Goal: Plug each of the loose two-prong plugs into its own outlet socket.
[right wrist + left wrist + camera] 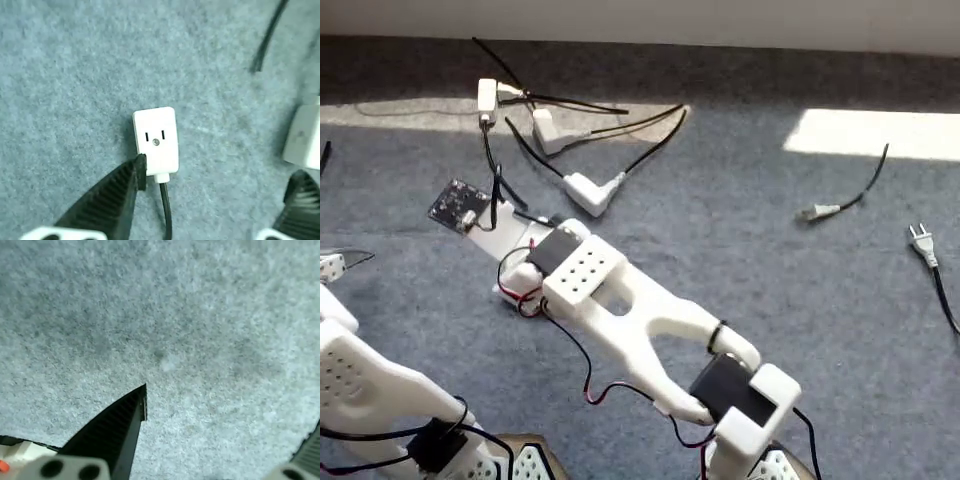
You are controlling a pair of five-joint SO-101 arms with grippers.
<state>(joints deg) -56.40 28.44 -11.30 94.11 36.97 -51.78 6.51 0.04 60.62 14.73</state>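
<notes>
- Since the grey two-prong plug on a black cord (817, 211) and the white two-prong plug (920, 238) are seen lying loose at the right of the grey carpet (740, 290), well apart from the sockets, no plugging is judged done.
- A white outlet socket (156, 140) is found left of centre, slots unfilled.
- The right gripper (220, 170) is spread wide just beside that socket, nothing held.
- The left gripper (230, 412) is likewise parted over bare carpet.
- Both pickups and insertions are left.
</notes>
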